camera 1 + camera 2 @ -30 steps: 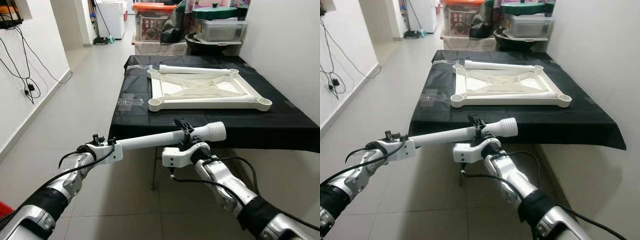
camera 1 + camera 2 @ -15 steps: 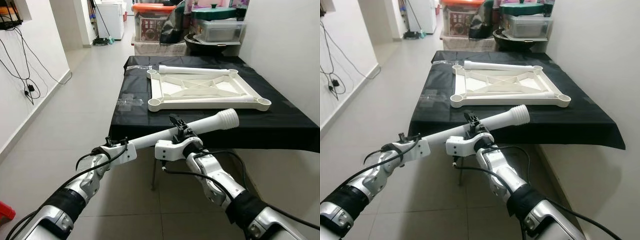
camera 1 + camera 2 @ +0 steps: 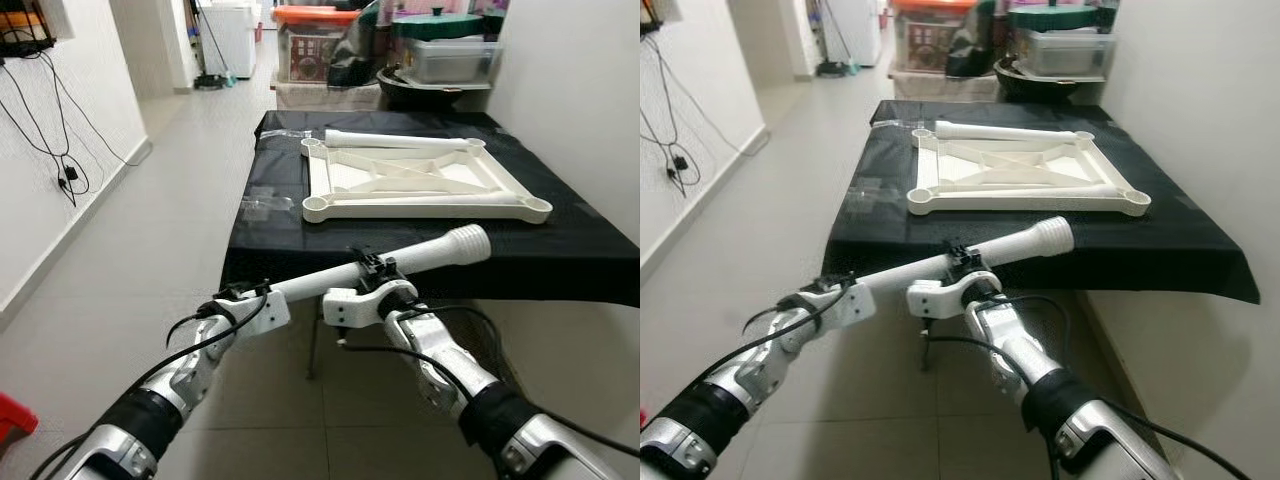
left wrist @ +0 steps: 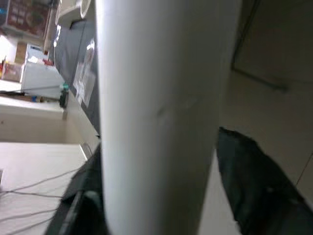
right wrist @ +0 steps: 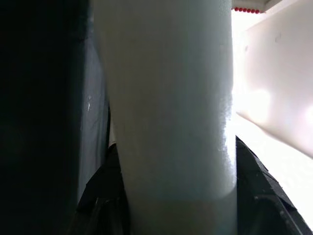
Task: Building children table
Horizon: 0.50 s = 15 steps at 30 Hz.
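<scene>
Left tool clamps the plain end of the white table leg, short of the black-covered counter. Right tool grips the same leg near its middle. The leg's ribbed end overlaps the counter's near edge; the white tabletop frame lies farther back on the counter.

The white table leg is running off both wrist views, hiding most of each claw's fingers. The left claw is covering the leg's near end. The tabletop is wholly visible in both head views.
</scene>
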Tool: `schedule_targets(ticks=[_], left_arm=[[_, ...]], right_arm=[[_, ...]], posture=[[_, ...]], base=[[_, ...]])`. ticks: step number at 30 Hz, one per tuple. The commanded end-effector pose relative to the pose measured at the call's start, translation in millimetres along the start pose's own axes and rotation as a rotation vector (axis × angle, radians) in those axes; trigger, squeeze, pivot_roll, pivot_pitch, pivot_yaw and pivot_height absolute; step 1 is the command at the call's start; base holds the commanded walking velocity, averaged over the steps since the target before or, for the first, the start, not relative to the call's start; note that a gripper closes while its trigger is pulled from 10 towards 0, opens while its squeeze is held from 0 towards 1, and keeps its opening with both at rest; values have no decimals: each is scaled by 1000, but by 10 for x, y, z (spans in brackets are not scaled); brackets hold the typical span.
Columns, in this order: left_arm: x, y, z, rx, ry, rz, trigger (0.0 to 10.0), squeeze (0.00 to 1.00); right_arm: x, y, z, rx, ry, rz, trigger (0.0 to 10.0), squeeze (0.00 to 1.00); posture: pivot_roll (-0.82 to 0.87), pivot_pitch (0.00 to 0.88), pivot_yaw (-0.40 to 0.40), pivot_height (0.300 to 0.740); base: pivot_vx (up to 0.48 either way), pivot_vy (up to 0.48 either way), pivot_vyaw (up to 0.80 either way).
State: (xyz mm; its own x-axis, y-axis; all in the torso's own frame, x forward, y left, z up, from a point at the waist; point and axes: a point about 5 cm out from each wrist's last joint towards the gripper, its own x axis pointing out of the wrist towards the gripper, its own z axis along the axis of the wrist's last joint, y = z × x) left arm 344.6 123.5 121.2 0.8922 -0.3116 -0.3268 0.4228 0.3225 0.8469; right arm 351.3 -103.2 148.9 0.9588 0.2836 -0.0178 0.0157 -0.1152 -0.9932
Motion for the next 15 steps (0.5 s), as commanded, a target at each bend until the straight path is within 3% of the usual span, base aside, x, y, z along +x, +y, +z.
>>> schedule_targets(ticks=[1,4,6,7,11,15], left_arm=[[-17,-116,-22,15,2,-64,10000,1000],[-36,-78,-73,61,24,-52,10000,1000],[-62,-61,-158,149,65,-60,10000,1000],[-78,-21,-199,175,86,-35,10000,0],[-131,106,-258,207,112,48,10000,0],[-228,405,-309,220,122,207,10000,0]], right_arm=[[43,-157,7,50,-3,-77,0,0],[49,-154,-54,44,16,-78,0,0],[62,-161,-155,37,46,-81,0,0],[71,-165,-221,31,64,-80,0,0],[87,-167,-357,21,101,-76,0,0],[87,-135,-510,8,143,-57,0,0]], posture=[[95,0,-19,740],[95,0,-16,740],[97,0,-19,740],[98,0,-20,740],[97,0,-22,740],[99,0,-25,740]], base=[[0,0,0],[0,0,0],[0,0,0],[0,0,0],[0,0,0],[0,0,0]])
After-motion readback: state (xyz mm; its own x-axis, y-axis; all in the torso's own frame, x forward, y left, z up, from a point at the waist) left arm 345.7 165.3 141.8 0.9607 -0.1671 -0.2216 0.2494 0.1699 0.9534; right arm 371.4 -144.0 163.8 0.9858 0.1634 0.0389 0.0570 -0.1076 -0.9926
